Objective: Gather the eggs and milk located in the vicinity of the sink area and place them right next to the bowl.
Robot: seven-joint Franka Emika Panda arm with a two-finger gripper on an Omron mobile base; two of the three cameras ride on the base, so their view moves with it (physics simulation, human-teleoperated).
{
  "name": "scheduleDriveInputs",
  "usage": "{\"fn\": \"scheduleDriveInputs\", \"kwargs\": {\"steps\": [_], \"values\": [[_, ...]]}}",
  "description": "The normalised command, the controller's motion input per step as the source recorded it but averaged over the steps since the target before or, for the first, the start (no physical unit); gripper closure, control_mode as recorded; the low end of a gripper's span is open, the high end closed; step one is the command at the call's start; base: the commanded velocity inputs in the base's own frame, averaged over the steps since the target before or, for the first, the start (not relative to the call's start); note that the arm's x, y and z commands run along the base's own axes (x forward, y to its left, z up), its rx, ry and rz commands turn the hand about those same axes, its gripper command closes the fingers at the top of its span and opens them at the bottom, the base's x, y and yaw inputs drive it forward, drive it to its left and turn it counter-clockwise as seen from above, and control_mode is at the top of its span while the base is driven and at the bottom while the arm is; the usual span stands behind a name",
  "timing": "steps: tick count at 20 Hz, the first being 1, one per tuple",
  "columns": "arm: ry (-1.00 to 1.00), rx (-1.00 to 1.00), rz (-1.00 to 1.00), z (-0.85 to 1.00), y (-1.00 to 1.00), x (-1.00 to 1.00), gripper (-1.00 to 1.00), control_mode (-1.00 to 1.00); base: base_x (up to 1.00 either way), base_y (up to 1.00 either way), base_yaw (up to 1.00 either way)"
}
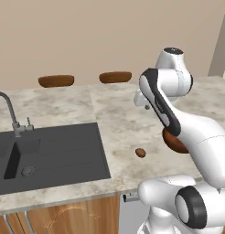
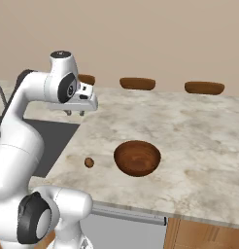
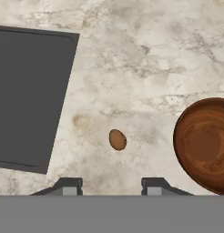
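Egg lies on the marble counter between the sink and the bowl, apart from both, nearer the bowl's rim than the basin edge. From the hand view it sits almost straight below the gripper, just ahead of the fingertips and close to centred between them; long axis runs roughly away from the camera with a slight tilt, so the jaws look set to close across its short side. Gripper hangs well above the counter, nothing between the tips, and counts as open and empty, as the hand view shows a wide gap between the tips. It would not need to open before dropping on the egg.

Same egg shows in the left base view near the front edge, with the bowl mostly hidden behind the forearm. Right base view has egg left of the bowl, gripper raised behind them toward the sink side.

Sink basin with faucet is further off. Nothing stands on the bare counter between gripper and egg, so a straight descent looks clear; the bowl rim is the only nearby obstacle.

Three brown stool seats line the far edge.
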Motion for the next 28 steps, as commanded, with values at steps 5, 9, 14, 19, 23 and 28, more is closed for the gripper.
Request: {"fn": "scheduleDriveInputs", "kwargs": {"steps": [5, 9, 14, 19, 23, 28], "values": [[-0.02, -0.03, 0.00, -0.28, 0.09, -0.05, -1.00, -1.00, 0.00, 0.00, 0.00], [0.08, -0.11, 0.00, -0.65, 0.33, -0.14, -1.00, -1.00, 0.00, 0.00, 0.00], [0.12, -0.02, 0.00, -0.62, 0.02, 0.02, -1.00, -1.00, 0.00, 0.00, 0.00], [0.25, 0.00, -0.02, -0.42, -0.05, 0.39, -1.00, -1.00, 0.00, 0.00, 0.00], [0.21, 0.00, -0.01, -0.45, -0.02, 0.51, -1.00, -1.00, 0.00, 0.00, 0.00], [0.01, 0.00, -0.01, -0.47, -0.04, 0.10, -1.00, -1.00, 0.00, 0.00, 0.00]]}}
